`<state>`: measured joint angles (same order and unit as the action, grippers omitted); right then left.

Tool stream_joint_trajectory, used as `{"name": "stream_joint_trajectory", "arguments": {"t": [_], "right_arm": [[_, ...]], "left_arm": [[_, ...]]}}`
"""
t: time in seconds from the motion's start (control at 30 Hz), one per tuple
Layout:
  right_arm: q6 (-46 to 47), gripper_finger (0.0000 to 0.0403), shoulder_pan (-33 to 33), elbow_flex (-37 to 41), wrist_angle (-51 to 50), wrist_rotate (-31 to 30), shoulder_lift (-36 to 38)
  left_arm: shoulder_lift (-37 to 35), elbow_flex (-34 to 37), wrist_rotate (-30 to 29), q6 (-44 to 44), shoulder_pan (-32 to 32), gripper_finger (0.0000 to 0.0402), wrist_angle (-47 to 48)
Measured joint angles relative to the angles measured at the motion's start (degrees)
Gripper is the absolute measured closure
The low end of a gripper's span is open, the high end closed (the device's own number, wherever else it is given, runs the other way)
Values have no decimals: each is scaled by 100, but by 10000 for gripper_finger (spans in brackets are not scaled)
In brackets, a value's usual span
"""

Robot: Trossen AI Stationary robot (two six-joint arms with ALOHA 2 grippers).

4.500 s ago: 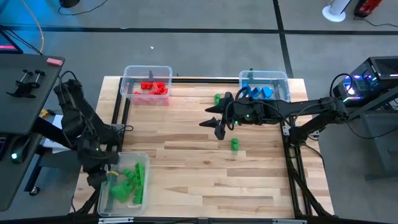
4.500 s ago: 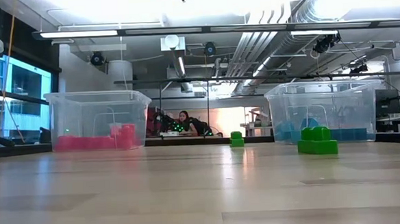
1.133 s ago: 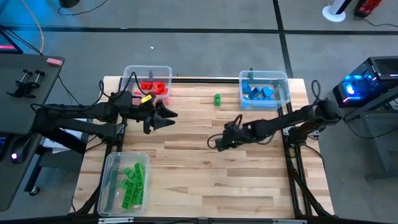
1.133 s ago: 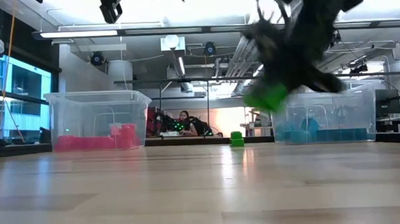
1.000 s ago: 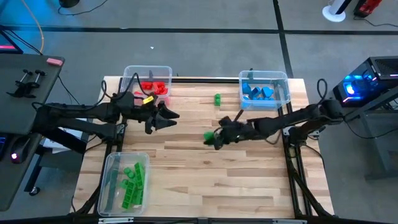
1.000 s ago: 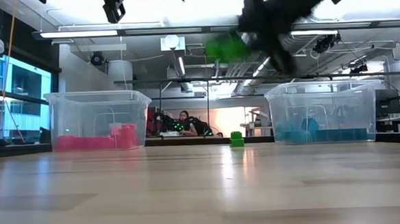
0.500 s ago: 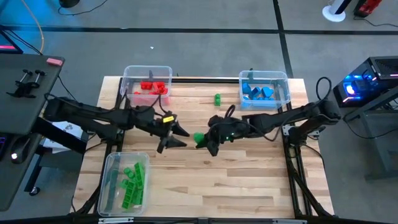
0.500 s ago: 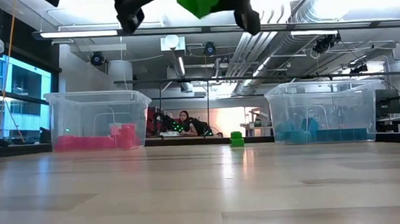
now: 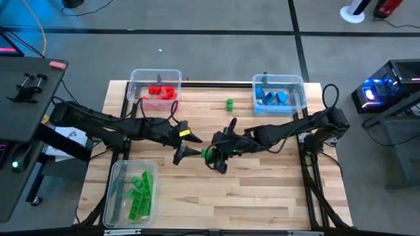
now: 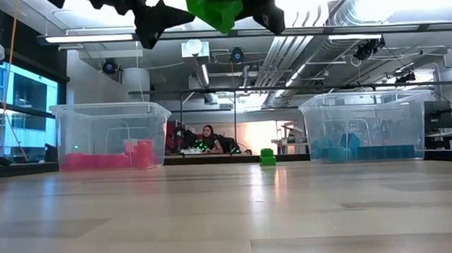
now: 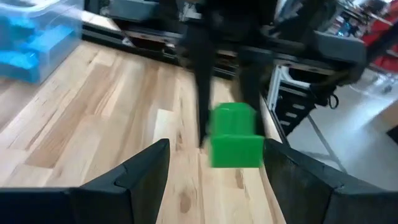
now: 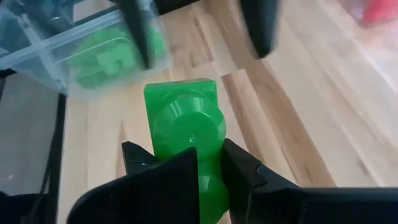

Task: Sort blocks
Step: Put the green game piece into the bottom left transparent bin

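Both arms reach over mid-table. The right gripper (image 9: 211, 156) clamps a green block (image 9: 208, 155) aloft; the left gripper (image 9: 186, 143), fingers apart, faces it just left. Another green block (image 9: 230, 104) lies far, between the bins.

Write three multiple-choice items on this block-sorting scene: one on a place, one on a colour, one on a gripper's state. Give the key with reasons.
1. Where is the lone green block on the table?
A. between the red bin and the blue bin
B. inside the green bin
C. beside the left arm's base

2. What colour is the block held by the right gripper?
A. red
B. blue
C. green

3. How is the left gripper?
A. shut on a block
B. open, holding nothing
C. resting in a bin

Key: 1 A, it sits on bare wood between the two far bins. 2 C, the right wrist view shows green between the fingers. 3 B, its fingers stand spread before the held block.
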<state>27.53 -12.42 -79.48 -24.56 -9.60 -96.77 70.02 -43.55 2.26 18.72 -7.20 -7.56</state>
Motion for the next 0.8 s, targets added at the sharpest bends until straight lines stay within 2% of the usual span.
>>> {"name": "stream_joint_trajectory", "arguments": {"t": [0.2,0.43,0.8], "right_arm": [[-103,403,-7,0,-47,-244,-4],[-140,403,-10,2,76,-224,-4],[-360,403,-12,3,42,-130,-4]], "left_arm": [[38,0,-23,-362,-194,156,30],[266,2,-622,-429,-306,156,17],[458,2,-461,-389,-380,156,-614]]}}
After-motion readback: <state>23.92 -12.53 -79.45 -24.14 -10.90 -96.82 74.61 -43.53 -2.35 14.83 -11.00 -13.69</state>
